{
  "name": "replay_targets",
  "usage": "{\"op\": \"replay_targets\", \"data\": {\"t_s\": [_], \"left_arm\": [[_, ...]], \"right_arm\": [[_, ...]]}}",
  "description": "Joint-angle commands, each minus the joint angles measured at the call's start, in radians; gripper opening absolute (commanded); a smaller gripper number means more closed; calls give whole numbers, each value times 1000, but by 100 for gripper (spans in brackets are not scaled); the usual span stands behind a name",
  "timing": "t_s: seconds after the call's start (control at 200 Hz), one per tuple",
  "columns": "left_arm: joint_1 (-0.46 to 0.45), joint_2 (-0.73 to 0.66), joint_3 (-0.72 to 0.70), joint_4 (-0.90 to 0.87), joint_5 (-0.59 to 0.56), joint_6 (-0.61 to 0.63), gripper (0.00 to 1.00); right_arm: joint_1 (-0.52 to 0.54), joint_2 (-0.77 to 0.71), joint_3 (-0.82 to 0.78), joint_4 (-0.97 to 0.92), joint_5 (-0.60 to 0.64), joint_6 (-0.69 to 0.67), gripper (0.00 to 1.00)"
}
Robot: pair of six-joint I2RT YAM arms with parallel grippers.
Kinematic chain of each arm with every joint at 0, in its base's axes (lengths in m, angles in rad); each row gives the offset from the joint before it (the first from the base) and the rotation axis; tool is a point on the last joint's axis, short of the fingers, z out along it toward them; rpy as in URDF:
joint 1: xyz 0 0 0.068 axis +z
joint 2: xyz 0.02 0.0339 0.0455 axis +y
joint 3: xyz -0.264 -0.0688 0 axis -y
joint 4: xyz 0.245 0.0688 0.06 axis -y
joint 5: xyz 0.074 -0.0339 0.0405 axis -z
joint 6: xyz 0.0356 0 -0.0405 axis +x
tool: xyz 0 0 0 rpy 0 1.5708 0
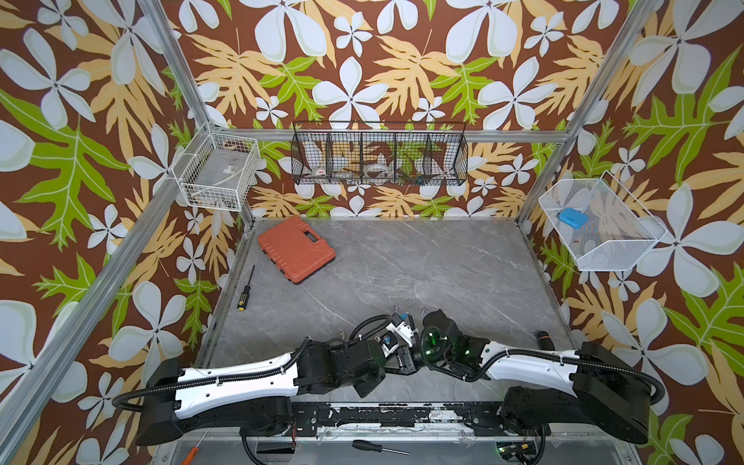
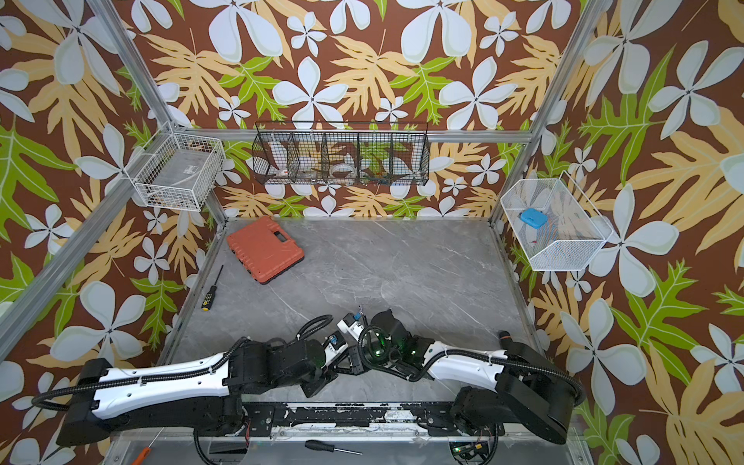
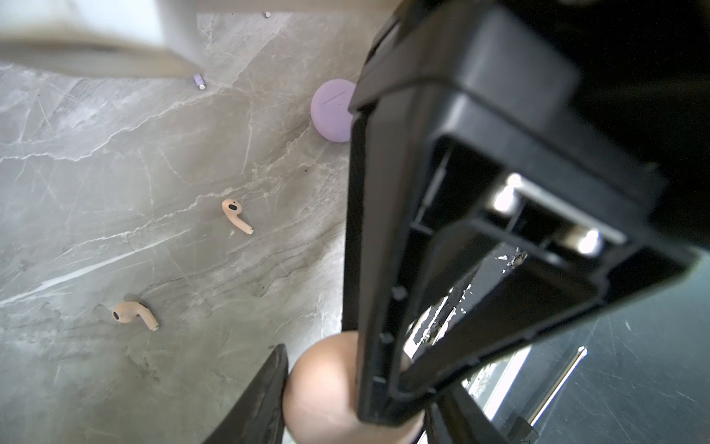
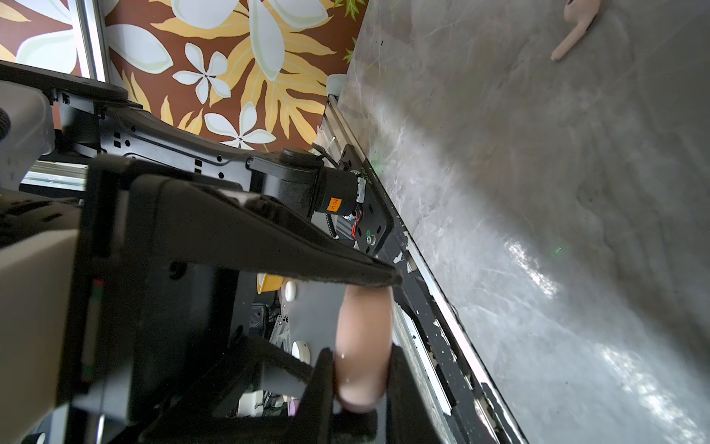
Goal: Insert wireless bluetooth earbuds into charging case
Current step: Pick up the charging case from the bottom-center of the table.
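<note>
A round pale pink charging case (image 3: 326,392) hangs above the grey table near its front edge, held by both arms. My left gripper (image 3: 357,407) is shut across its width. My right gripper (image 4: 361,384) is shut on its two flat faces, and the case (image 4: 363,346) shows edge-on there. Both wrists meet at the front centre in both top views, hiding the case. Two pale pink earbuds (image 3: 236,215) (image 3: 132,313) lie loose on the table beside the grippers. One pink earbud (image 4: 576,27) shows in the right wrist view. A lavender earbud's stem (image 3: 199,81) shows, half hidden.
A round lavender case (image 3: 332,109) lies on the table behind the grippers. An orange tool case (image 1: 296,249) and a screwdriver (image 1: 245,288) sit at the back left. Wire baskets (image 1: 378,155) hang on the walls. The scuffed front rail (image 1: 386,416) runs just under the arms.
</note>
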Motion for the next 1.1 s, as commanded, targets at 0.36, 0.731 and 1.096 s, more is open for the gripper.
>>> {"op": "replay_targets", "data": {"t_s": [0.36, 0.731, 1.096], "left_arm": [[5, -7, 32, 96, -119, -31, 86], [6, -234, 78, 109, 125, -87, 92], [40, -488, -7, 83, 227, -221, 100]], "right_arm": [[16, -20, -2, -88, -82, -63, 9], [-22, -103, 28, -217, -64, -128, 7], [-39, -253, 189, -570, 14, -315, 6]]}}
